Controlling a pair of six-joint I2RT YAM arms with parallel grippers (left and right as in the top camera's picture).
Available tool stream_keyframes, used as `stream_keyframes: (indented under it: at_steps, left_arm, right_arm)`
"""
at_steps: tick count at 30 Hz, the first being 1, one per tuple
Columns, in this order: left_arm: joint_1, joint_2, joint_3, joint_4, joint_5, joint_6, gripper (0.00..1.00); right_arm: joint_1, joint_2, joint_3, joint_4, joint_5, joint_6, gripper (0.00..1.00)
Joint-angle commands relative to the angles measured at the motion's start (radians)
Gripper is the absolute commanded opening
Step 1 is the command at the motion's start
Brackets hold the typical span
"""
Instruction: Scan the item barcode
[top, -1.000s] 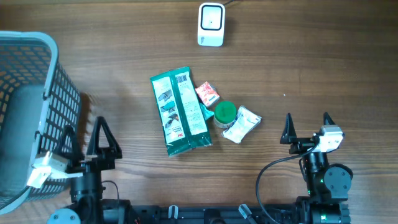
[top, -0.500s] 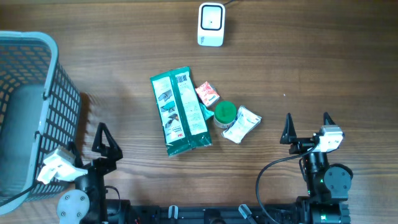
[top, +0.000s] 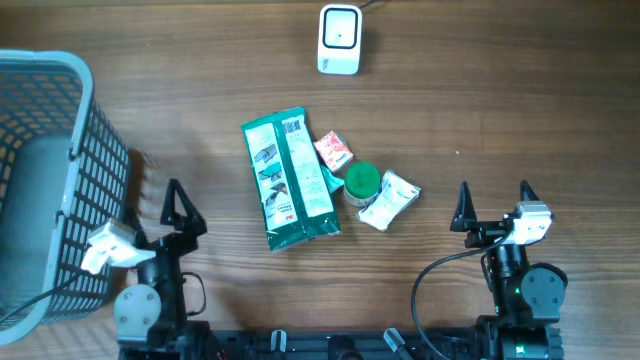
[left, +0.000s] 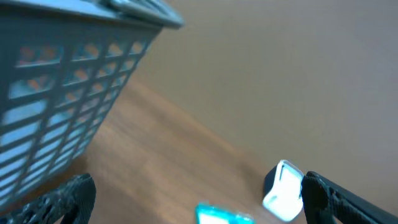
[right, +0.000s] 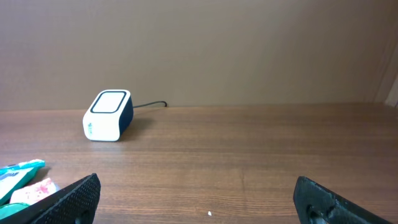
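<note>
Overhead: green packet (top: 289, 180) on table (untouched)

Blurred scanner (left: 283, 190) and basket (left: 62, 93) in left wrist view, basket partly off-frame.

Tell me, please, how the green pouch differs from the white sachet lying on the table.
The green pouch is far larger than the white sachet. The pouch is teal with printed panels; the sachet is white and crinkled. The pouch lies left of the green lid; the sachet lies slanted at the lid's right. Both lie flat on the wooden table, unheld.
</note>
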Motion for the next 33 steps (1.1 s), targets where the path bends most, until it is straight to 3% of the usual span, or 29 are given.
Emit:
stream_keyframes:
  at_steps: [1,5,9,13,17,20,25,31,33]
  left_arm:
    - [0.005,-0.006,-0.083,0.107,0.028,0.001,1.0]
    - [0.005,-0.006,-0.181,0.285,0.081,0.002,1.0]
    - [0.005,-0.006,-0.233,0.257,0.145,0.002,1.0]
    - [0.005,-0.006,-0.233,0.222,0.284,0.076,1.0]
    - [0.005,-0.006,-0.233,0.18,0.3,0.078,1.0]
    - [0.005,-0.005,-0.233,0.18,0.301,0.077,1.0]
    - [0.005,-0.005,-0.233,0.18,0.3,0.077,1.0]
    - [0.005,-0.005,-0.233,0.18,0.3,0.077,1.0]
    - [0.005,-0.005,-0.233,0.18,0.3,0.077,1.0]
  right_arm:
    - [0.0,-0.008,-0.001,0.002,0.006,-0.008,1.0]
    - [0.0,-0.008,-0.001,0.002,0.006,-0.008,1.0]
    - [0.0,-0.008,-0.001,0.002,-0.01,0.01,1.0]
    - [0.0,-0.002,-0.001,0.006,-0.051,0.375,1.0]
    - [0.0,-0.002,-0.001,0.024,-0.174,0.695,1.0]
    - [0.0,0.012,0.003,0.029,-0.474,0.647,1.0]
    - [0.0,0.155,0.231,-0.202,-0.487,0.56,0.99]
    - [0.005,0.747,0.853,-0.733,-0.402,0.348,0.99]
    - [0.081,1.022,1.116,-0.946,-0.328,0.294,0.99]
